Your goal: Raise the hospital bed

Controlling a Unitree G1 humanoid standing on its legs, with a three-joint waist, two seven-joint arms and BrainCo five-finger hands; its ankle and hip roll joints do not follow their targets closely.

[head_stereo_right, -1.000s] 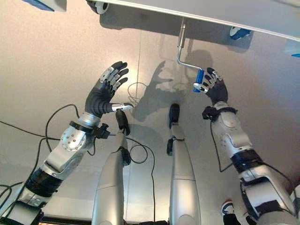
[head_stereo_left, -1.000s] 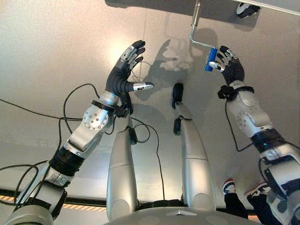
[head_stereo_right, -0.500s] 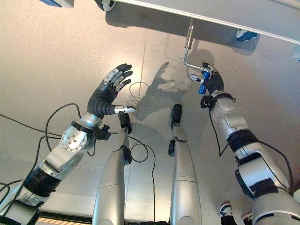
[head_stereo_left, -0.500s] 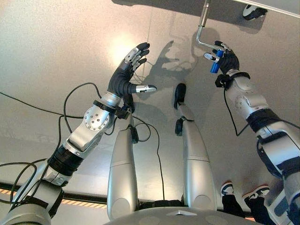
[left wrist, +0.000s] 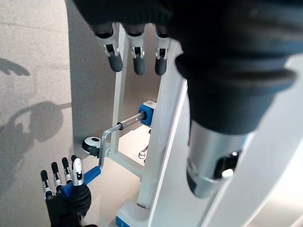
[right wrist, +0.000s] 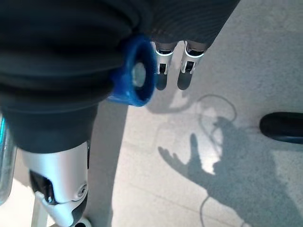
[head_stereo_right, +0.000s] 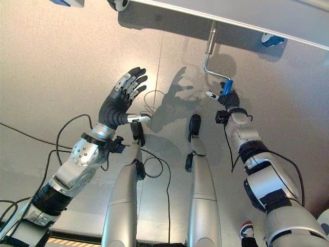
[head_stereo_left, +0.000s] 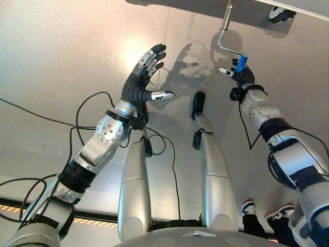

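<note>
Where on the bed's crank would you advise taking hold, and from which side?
Grip the blue handle at the crank's free end. It is a short round grip set off from the shaft, giving leverage. Come from the robot's side, fingers wrapping round it; the right robot hand is already there.

Left hand [head_stereo_left: 140,82] raised over the floor, fingers straight and spread; right hand [head_stereo_left: 241,76] reaches forward, fingers straight, thumb out sideways.
</note>
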